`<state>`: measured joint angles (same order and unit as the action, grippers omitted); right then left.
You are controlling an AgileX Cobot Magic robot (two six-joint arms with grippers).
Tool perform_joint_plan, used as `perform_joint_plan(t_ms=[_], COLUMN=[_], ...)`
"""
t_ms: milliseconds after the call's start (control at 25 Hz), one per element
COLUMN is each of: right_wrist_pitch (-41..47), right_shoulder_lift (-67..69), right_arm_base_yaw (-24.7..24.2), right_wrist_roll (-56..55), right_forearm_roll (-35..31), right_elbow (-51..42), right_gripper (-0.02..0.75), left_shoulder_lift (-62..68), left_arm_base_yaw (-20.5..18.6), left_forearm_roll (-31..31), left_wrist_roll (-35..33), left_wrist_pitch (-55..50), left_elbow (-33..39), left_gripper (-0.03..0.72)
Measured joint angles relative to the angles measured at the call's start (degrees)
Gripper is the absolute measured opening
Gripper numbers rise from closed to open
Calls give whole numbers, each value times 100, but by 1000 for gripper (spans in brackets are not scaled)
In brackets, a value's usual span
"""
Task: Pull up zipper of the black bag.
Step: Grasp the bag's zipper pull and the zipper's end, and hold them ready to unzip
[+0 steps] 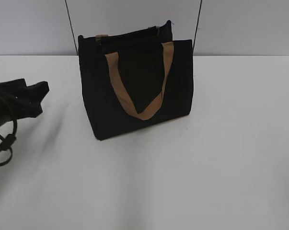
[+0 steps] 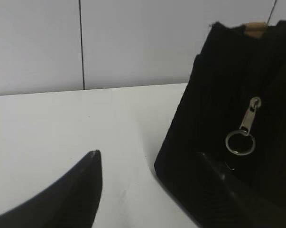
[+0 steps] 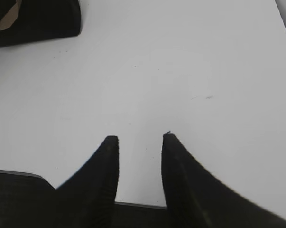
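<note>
I see the black bag standing upright toward the worktop's far edge, about midway along it, with one tan strap handle hanging down its near face. My left gripper sits low near the left edge, fingers spread wide; one finger lies in front of the bag's end panel, though I cannot tell whether it touches. The zipper pull with its ring hangs free just above. My right gripper hovers over bare worktop, fingers slightly apart, holding nothing.
</note>
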<state>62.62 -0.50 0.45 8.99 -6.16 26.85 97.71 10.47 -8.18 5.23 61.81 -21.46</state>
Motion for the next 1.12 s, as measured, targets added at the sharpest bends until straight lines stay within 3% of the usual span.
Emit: perform_joint_plan(t_ms=[80, 280, 1120], right_wrist_pitch=[0, 0, 0], right_shoulder_lift=[0, 0, 0], right_arm_base_yaw=[0, 0, 0], right_wrist_roll=[0, 0, 0], right_forearm_roll=[0, 0, 0], right_elbow=[0, 0, 0], right_gripper=[242, 242, 242], left_shoulder_lift=[611, 1515, 2164], left_arm_base_yaw=[0, 51, 285], left_forearm_roll=[-54, -537, -1676], left_wrist_roll=[12, 18, 467], left_wrist_pitch=[500, 634, 742], left_elbow=[-3, -245, -1470], left_gripper=[458, 458, 458])
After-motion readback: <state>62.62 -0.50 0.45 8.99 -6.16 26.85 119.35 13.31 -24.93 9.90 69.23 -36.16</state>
